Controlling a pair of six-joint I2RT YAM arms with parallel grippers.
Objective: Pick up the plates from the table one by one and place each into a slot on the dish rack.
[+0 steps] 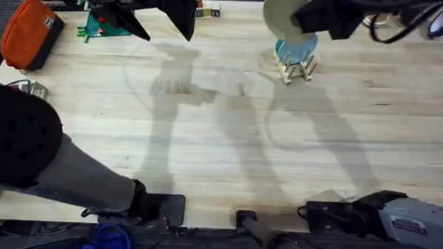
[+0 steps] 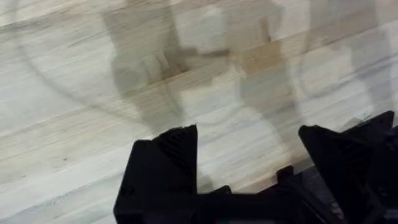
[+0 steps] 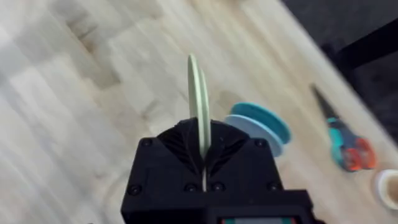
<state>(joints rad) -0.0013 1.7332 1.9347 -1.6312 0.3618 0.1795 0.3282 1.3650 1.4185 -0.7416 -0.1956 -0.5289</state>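
The right end effector (image 3: 202,155) is clamped on the rim of a pale cream-yellow plate (image 1: 283,14), holding it on edge above the dish rack (image 1: 294,68) near the counter's (image 1: 221,147) far edge. A blue plate (image 1: 296,50) already stands in the rack. To seat this one well, I would align its edge with a free slot beside the blue plate, lower straight down, and release only once the pegs support it. The left end effector (image 2: 249,155) hangs over bare counter toward the far left, fingers apart and empty.

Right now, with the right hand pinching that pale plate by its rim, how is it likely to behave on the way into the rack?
The pale plate looks rigid, held edge-on without sagging. Its smooth rim sits between the right hand pads, so it may pivot or slip. Released outside a slot in the dish rack, it would probably roll.
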